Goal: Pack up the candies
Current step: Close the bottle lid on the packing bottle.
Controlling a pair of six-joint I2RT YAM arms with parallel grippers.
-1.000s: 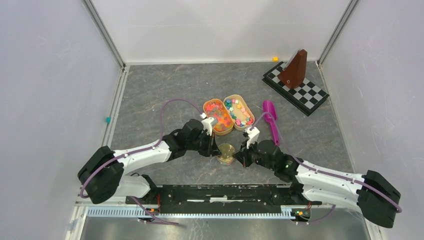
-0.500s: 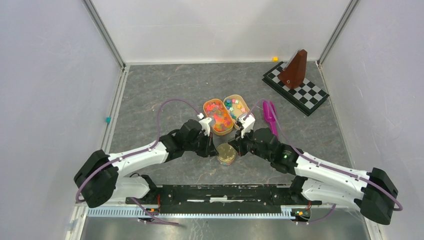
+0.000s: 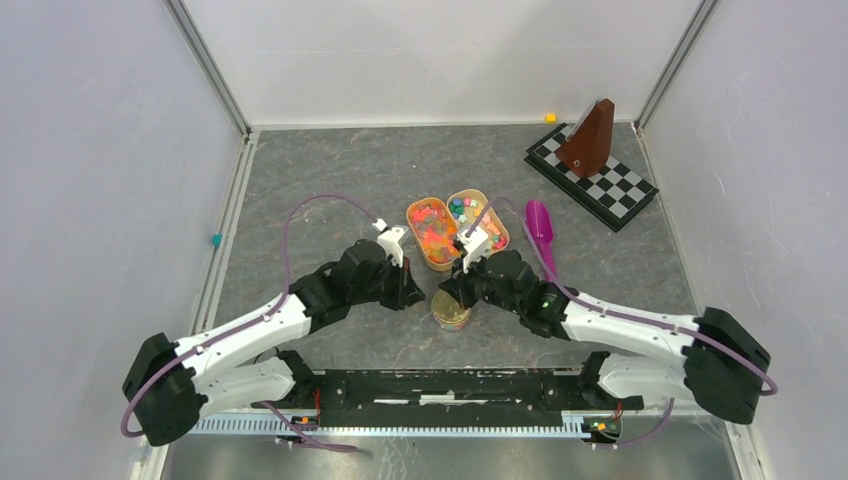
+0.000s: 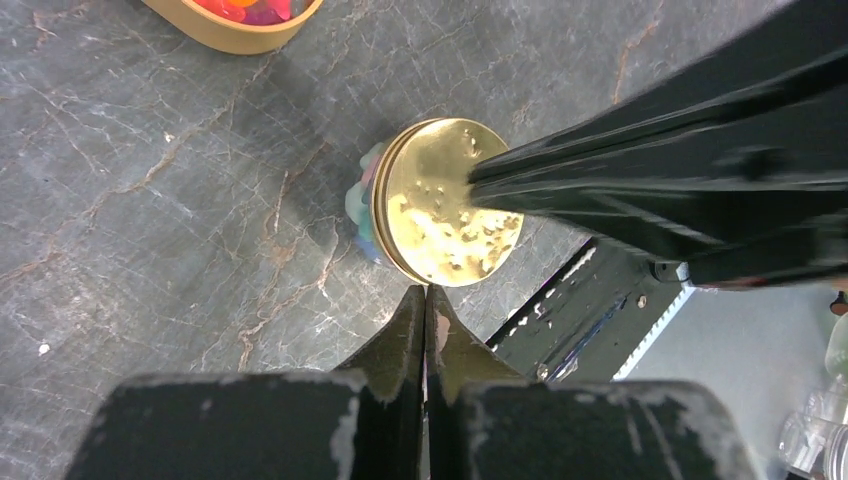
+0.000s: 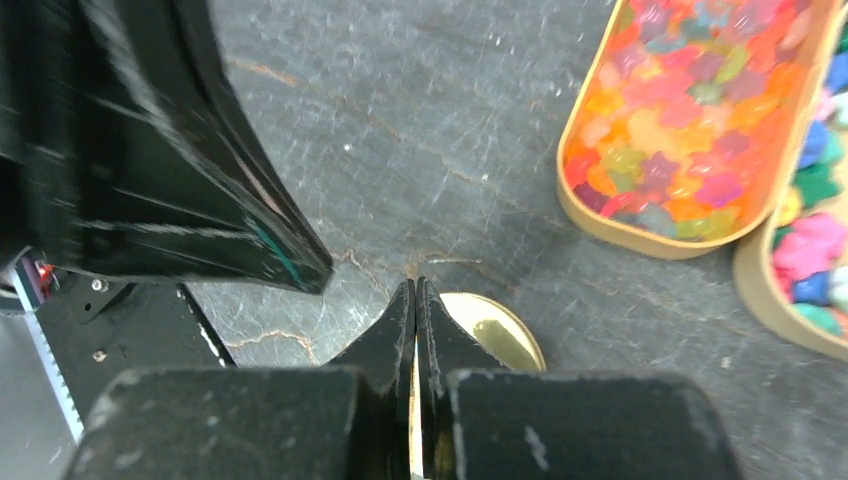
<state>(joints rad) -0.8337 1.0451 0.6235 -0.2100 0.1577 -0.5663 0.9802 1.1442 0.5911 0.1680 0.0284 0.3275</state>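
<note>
A small jar with a gold lid (image 3: 452, 308) stands on the table between both grippers; candies show through its side in the left wrist view (image 4: 362, 205). My left gripper (image 3: 415, 298) is shut and empty, its tips (image 4: 427, 290) right at the lid's (image 4: 445, 215) near edge. My right gripper (image 3: 452, 290) is shut, its tips (image 5: 415, 283) over the lid (image 5: 495, 335) and held above it, not touching. The mixed-colour candies (image 3: 478, 220) lie in an oval tan tray behind the jar, seen also at the right wrist view's edge (image 5: 815, 200).
A second oval tray of orange and red gummies (image 3: 433, 232) sits beside the candy tray (image 5: 680, 120). A purple scoop (image 3: 540, 225) lies to the right of the trays. A checkered board with a brown metronome (image 3: 590, 140) stands at the back right.
My right gripper has swung left and forward from beside the jar to over its lid. My left arm has drawn back a little to the left.
</note>
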